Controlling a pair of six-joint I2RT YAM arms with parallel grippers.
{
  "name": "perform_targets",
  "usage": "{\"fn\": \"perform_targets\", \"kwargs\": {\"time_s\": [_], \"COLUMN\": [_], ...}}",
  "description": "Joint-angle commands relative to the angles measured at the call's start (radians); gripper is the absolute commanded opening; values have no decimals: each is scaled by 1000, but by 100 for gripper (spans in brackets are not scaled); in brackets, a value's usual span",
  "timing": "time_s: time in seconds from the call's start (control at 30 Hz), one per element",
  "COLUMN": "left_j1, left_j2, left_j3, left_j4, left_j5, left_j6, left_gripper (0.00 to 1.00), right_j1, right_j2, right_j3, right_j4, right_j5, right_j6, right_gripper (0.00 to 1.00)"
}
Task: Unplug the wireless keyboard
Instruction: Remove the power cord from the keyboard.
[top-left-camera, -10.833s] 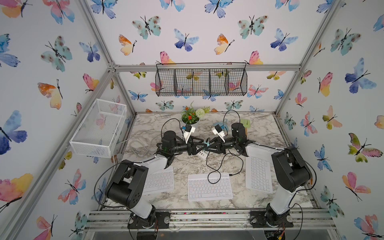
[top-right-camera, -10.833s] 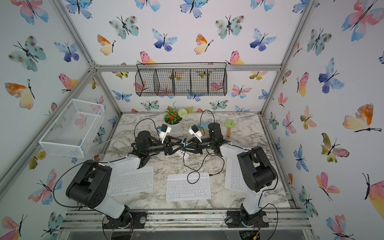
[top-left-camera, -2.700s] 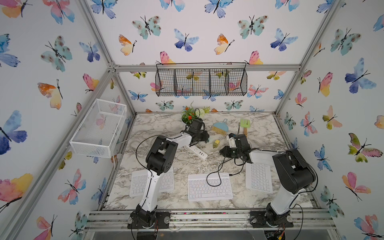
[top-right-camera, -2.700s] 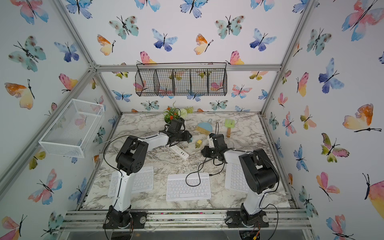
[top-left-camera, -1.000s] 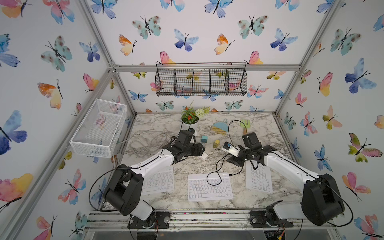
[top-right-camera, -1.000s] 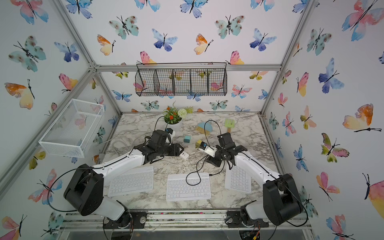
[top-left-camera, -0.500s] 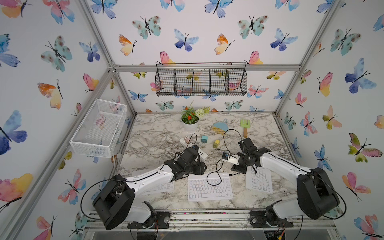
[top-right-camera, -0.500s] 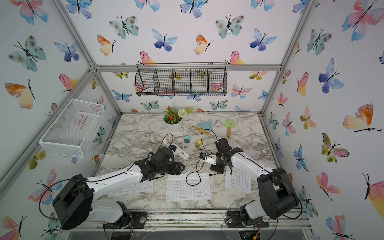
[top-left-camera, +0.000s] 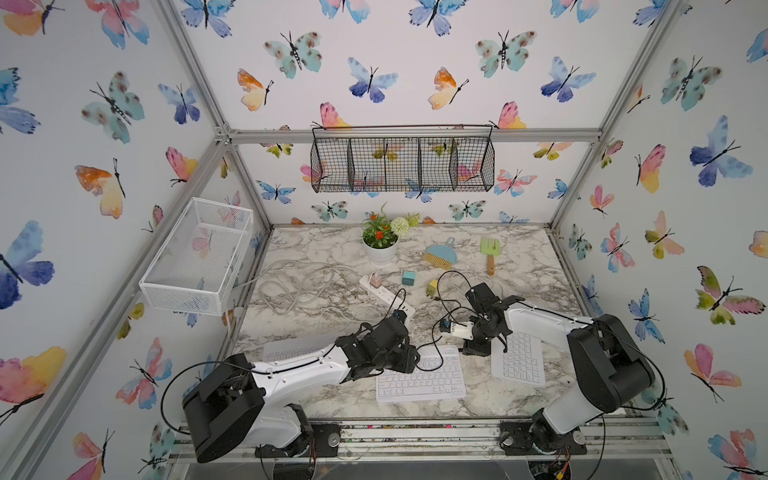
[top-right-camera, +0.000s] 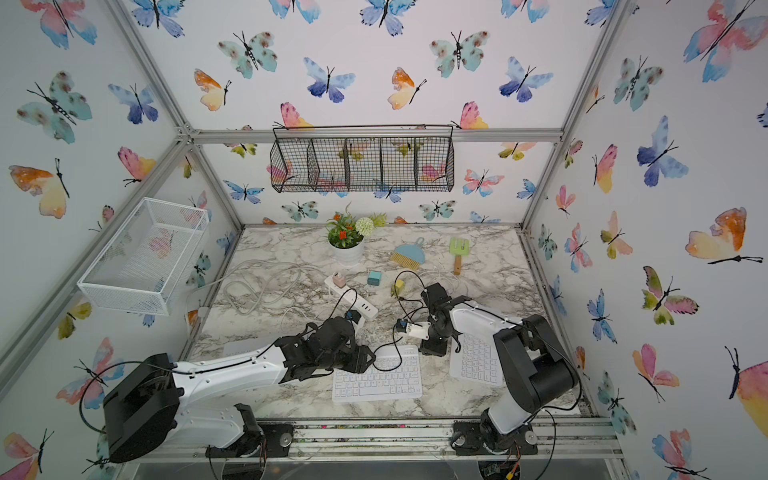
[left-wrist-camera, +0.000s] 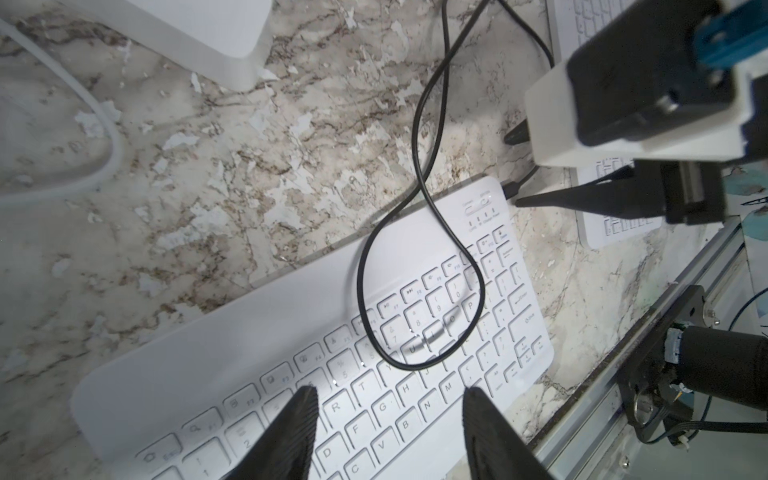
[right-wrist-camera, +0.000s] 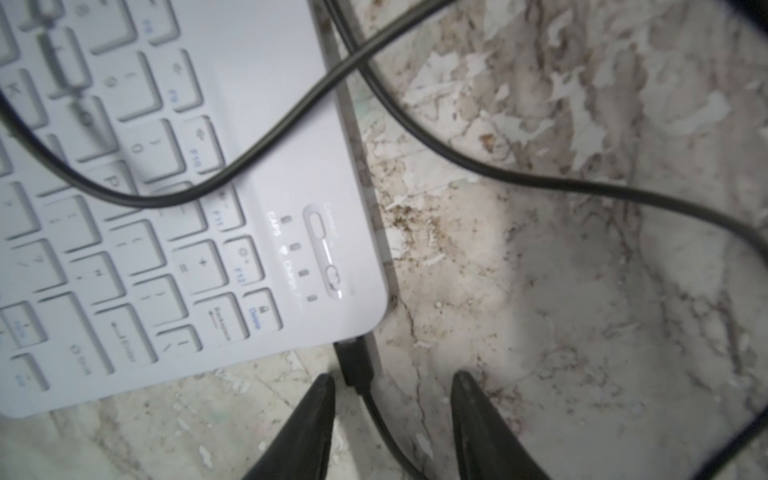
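Keyboard (top-left-camera: 419, 376) lies flat on the table (top-left-camera: 332, 249), close to the front edge, between the two arm bases. It shows in both top views.

Cable (left-wrist-camera: 419, 124): thin and black. It crosses the bare table and lays one loop on the keys of the keyboard's right half.

Plug (right-wrist-camera: 353, 361): black, seated in the keyboard's right short edge at the far corner, next to the Delete key and the slide switch. Not yet pulled.

Right pincer (right-wrist-camera: 392, 377): points down at the table just off that corner. Its jaws stand partly apart and hold nothing. The plug lies inside the gap, just beside one finger (right-wrist-camera: 320, 399), and the other finger stands clear of it. Whether the near finger touches the plug: cannot tell. The cable runs from the plug out between the fingers.

Left pincer (left-wrist-camera: 388, 392): over the key field on the keyboard's left half. Its jaws stand partly apart and empty, with only keys showing between the tips. Whether the tips touch the keys: cannot tell.

Second keyboard (top-left-camera: 519, 361): just right of the first, turned end-on, its far end under the right arm.

Strip (top-left-camera: 386, 293): white, farther back near the table's middle, with a white cord (top-left-camera: 291, 286) looped to its left.
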Motion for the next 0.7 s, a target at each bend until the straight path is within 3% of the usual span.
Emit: {"fn": "perform_targets", "kwargs": {"time_s": [0.0, 0.43, 0.67], "left_j1": [-8, -48, -51], "left_j2": [15, 96, 140], "left_j3": [11, 29, 12], "left_j4": [-55, -151, -160], "left_j5": [-53, -46, -28], "left_j6": [-3, -56, -77], "left_gripper": [57, 57, 59], "right_j1": [15, 65, 83], "right_j2": [49, 79, 119], "right_j3": [21, 28, 38], "right_j4": [-49, -81, -54], "right_j5": [-3, -38, -56], "right_j6": [2, 65, 180], "right_gripper": [48, 34, 24]}}
